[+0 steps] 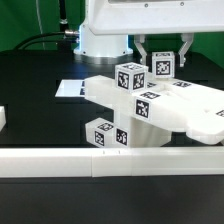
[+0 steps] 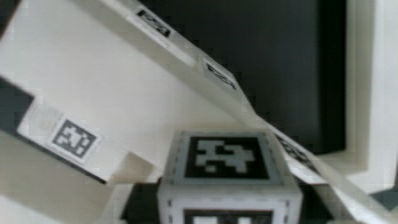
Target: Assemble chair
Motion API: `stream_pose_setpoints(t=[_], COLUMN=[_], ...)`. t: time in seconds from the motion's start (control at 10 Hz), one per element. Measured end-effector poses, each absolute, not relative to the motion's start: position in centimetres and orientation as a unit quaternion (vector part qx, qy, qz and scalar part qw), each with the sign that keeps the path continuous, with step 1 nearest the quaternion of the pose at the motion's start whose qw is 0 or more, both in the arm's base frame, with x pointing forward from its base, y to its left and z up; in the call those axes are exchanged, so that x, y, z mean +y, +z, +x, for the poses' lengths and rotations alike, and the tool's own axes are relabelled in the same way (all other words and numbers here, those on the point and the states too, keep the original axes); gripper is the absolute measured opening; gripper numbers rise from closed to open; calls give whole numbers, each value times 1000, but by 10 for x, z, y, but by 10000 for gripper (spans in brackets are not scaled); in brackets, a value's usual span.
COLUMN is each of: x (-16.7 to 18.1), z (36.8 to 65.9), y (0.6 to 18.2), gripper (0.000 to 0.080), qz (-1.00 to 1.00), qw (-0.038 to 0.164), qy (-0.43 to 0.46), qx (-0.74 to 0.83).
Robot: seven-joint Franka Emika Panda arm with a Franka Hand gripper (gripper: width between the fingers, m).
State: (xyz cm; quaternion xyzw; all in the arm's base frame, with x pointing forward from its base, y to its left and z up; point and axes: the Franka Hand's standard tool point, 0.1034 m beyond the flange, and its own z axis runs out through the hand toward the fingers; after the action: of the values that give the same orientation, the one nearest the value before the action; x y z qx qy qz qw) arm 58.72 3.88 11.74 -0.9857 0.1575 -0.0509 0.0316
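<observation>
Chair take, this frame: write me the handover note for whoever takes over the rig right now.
Tool: above the rear of the chair assembly, around the top of a tagged cube post; it is shut on it.
Parts: white panels and tagged blocks are already joined into one structure, resting tilted behind the white border wall. The marker board lies flat behind it.
Done: several pieces joined.
Left: check the tool's hold on the post, then finish the assembly; further loose parts are not in view.

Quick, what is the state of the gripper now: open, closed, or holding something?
Gripper: closed on a tagged white cube part of the chair; its fingers flank it.
</observation>
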Motion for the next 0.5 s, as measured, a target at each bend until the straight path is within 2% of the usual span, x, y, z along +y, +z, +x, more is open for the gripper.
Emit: stream_pose_setpoints(t=[0.5], x=[44], z=[589], y=[118], gripper=[284], qz=[-937], qw=[49], qy=[-56], qx=[342])
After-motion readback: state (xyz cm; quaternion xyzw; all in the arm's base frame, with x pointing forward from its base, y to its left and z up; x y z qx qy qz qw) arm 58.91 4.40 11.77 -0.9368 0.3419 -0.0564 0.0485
